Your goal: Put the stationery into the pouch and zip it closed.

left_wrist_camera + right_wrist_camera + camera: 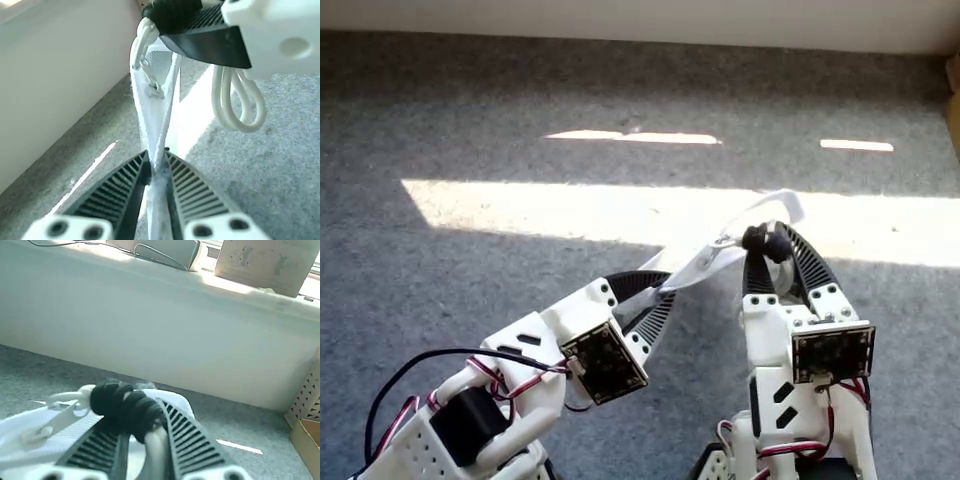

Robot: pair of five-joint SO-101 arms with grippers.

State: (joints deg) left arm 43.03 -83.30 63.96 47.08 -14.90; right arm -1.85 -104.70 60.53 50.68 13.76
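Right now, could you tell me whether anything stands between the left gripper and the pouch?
Nothing visible does: the left gripper is shut on one end of the pouch; the right gripper holds the cord on the zipper pull.

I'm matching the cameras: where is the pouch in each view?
High view: pouch at centre, between left end effector and right end effector.
Left wrist view: pouch pinched in the left end effector.
Right wrist view: pouch beside the black lump.
Shared landmark: the black lump.
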